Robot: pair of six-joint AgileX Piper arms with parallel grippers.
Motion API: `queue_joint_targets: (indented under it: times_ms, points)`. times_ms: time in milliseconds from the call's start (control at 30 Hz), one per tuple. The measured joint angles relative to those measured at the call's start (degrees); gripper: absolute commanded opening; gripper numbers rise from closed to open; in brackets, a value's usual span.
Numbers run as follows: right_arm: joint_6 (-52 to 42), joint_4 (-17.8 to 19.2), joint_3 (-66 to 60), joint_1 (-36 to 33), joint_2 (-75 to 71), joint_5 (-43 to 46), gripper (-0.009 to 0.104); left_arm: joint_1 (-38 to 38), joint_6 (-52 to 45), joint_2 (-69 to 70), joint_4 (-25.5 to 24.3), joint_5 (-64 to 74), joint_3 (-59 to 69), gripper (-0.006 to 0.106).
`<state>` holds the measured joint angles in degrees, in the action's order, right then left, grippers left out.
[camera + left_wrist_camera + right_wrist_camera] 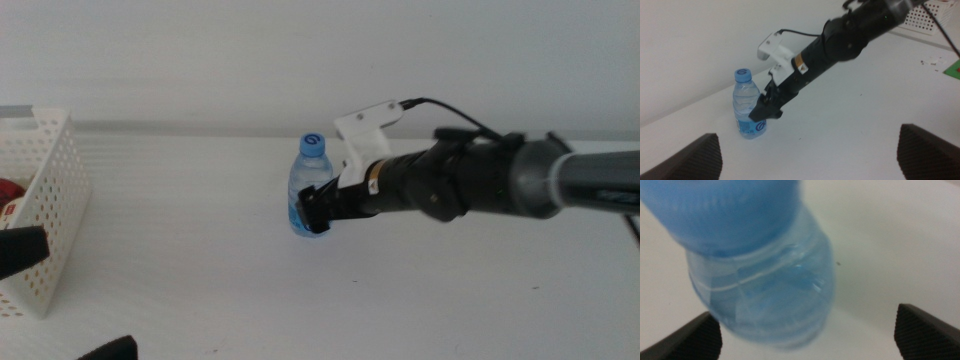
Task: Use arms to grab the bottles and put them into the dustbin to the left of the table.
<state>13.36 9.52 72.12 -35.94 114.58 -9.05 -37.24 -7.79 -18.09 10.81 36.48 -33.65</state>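
Observation:
A small clear water bottle (310,185) with a blue cap stands upright mid-table (200,300). My right gripper (318,212) reaches in from the right at its lower half. In the right wrist view the bottle (765,270) fills the space between the jaws, which stand wide apart and clear of it, so the right gripper (807,322) is open. The left wrist view shows the same bottle (747,107) with the right gripper (765,107) at its label. My left gripper (65,300) waits open at the lower left, beside the white perforated dustbin (45,200).
Something red (8,190) shows inside the dustbin at the left edge. In the left wrist view a white perforated basket (932,15) sits far behind the right arm, with a green scrap (955,70) at the picture's edge.

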Motion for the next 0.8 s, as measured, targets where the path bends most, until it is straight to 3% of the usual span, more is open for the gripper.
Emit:
queue_joint_targets:
  times_ms: [400, 800]
  points:
    - [-12.17, -16.67, 0.00, -1.82, -17.07, -25.66, 0.092, 0.00, 0.00, 0.00, 0.00, 0.00, 0.00, 0.094]
    - [-15.14, -17.32, 0.00, -1.80, -39.97, -51.18, 0.092, 0.00, 0.00, 0.00, 0.00, 0.00, 0.00, 0.094]
